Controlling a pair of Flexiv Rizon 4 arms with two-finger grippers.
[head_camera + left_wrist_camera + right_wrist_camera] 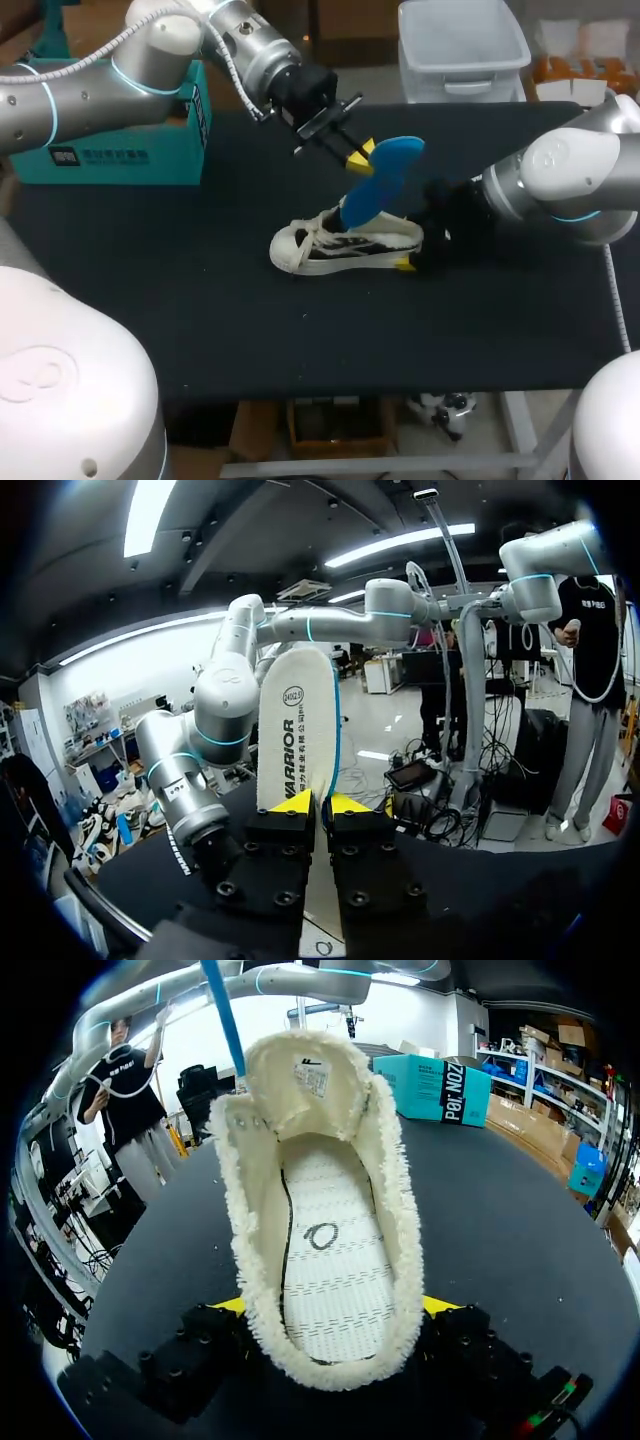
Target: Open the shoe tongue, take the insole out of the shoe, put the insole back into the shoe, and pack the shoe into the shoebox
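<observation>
Blue-faced, thin and bendy, the insole (pixel 385 170) hangs pinched in the left gripper (pixel 360 155) over the fleecy-rimmed cream shoe (pixel 345 245), heel clamped by the right gripper (pixel 335 1306) on the table (pixel 200 300): removal looks finished, so next it must slide toe-first back inside.

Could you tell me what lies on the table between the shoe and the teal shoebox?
Nothing: in the head view, only bare black table separates the shoe from the shoebox.
</observation>
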